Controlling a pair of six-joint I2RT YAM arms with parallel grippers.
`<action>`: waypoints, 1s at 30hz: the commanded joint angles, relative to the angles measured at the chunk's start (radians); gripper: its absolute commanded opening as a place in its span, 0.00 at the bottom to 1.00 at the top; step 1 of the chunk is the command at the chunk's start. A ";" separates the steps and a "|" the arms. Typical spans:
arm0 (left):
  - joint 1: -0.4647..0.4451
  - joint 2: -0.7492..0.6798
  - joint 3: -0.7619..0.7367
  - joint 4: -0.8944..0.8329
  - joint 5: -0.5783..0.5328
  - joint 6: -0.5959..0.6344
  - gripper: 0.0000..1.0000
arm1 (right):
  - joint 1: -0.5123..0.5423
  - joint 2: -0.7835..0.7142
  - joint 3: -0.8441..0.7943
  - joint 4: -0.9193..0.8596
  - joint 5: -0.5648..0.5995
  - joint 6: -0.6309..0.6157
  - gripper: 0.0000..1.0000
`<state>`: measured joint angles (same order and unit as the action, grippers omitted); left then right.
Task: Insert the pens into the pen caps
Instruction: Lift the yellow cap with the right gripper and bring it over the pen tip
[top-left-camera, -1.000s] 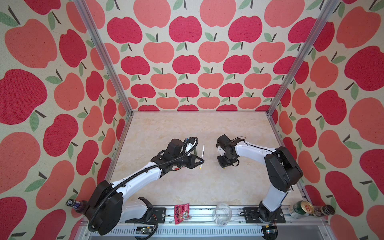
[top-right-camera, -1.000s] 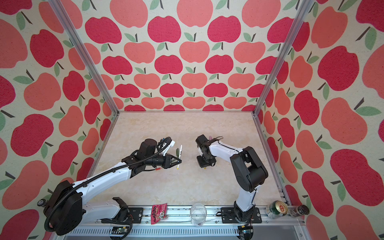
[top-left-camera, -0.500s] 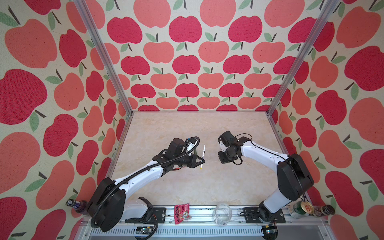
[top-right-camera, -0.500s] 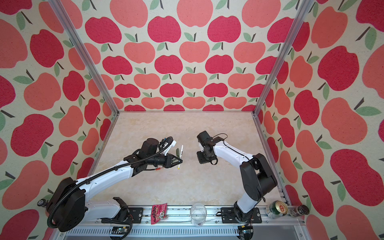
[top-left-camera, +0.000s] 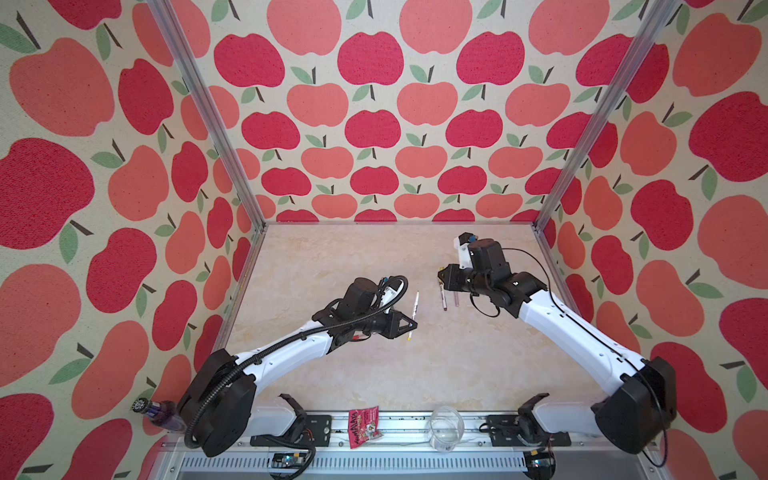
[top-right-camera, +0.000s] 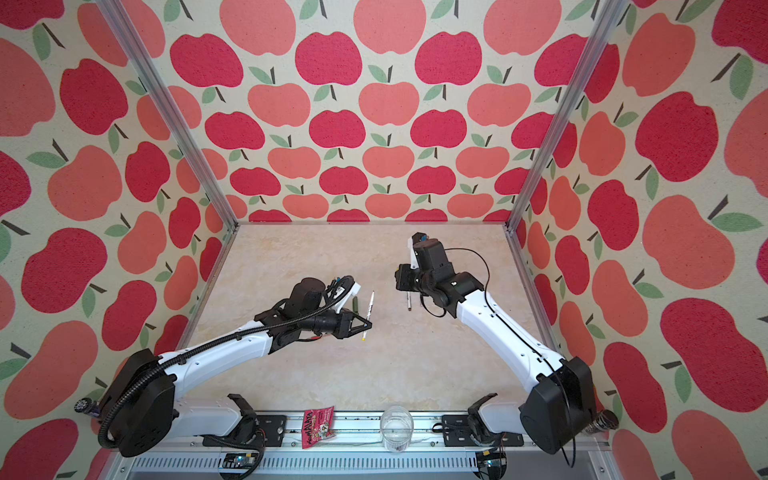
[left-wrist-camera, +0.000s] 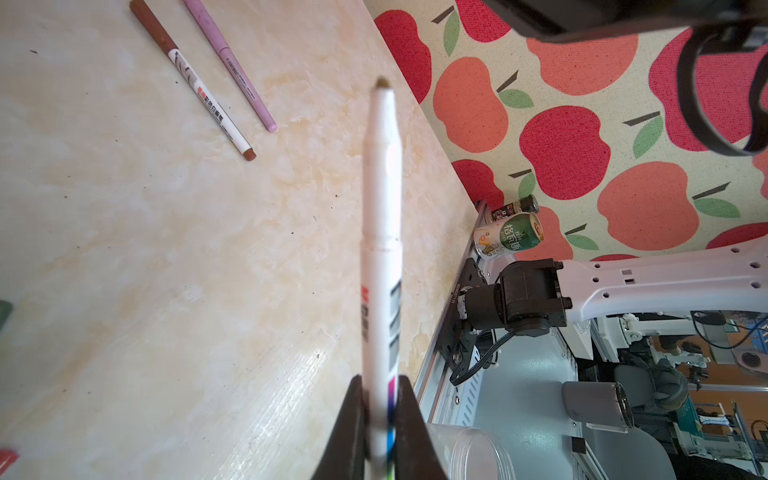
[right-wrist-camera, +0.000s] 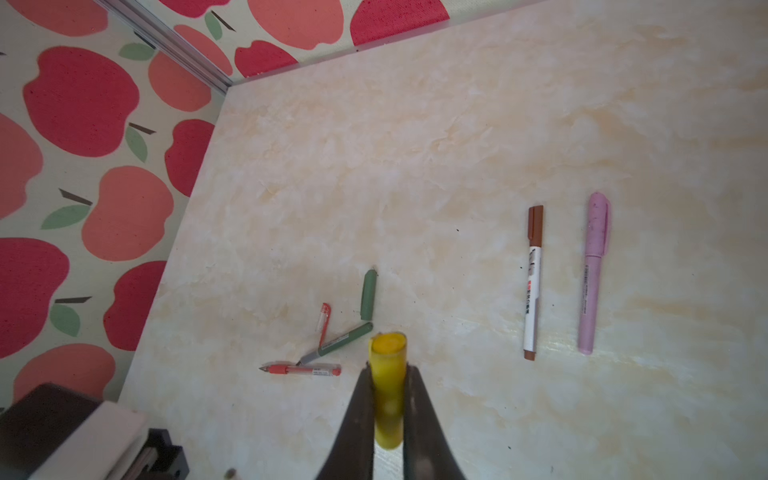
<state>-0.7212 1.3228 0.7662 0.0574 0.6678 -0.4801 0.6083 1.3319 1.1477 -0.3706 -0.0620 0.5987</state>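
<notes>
My left gripper (top-left-camera: 411, 326) (left-wrist-camera: 381, 380) is shut on a white-barrelled pen (top-left-camera: 414, 311) (left-wrist-camera: 380, 208), held above the table with its bare tip pointing away. My right gripper (top-left-camera: 439, 277) (right-wrist-camera: 388, 370) is shut on the yellow pen cap (right-wrist-camera: 388, 353), off to the right of that pen and apart from it. On the table lie a brown-capped white pen (right-wrist-camera: 532, 286) and a capped lilac pen (right-wrist-camera: 592, 274) side by side. Also on the table are a loose green cap (right-wrist-camera: 368, 295), a green pen (right-wrist-camera: 336, 338), a red cap (right-wrist-camera: 323, 318) and a red pen (right-wrist-camera: 301, 369).
A clear plastic cup (top-left-camera: 446, 428) and a red snack packet (top-left-camera: 363, 426) sit on the front rail. A drink can (left-wrist-camera: 509, 235) stands at the front right corner and a bottle (top-left-camera: 160, 415) at the front left. Apple-patterned walls close in three sides.
My right gripper has moved toward the back of the table with the yellow cap, and its arm has stretched out. The left arm and its pen have barely shifted.
</notes>
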 joint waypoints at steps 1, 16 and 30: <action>-0.019 0.018 0.028 0.045 -0.025 -0.011 0.02 | -0.002 0.007 -0.018 0.126 -0.069 0.104 0.00; -0.039 0.046 0.033 0.115 -0.059 -0.040 0.02 | 0.027 0.001 -0.066 0.195 -0.165 0.180 0.00; -0.039 0.078 0.048 0.119 -0.063 -0.043 0.02 | 0.046 -0.036 -0.092 0.197 -0.173 0.195 0.00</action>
<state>-0.7551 1.3865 0.7815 0.1619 0.6090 -0.5102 0.6479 1.3266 1.0641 -0.1905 -0.2245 0.7811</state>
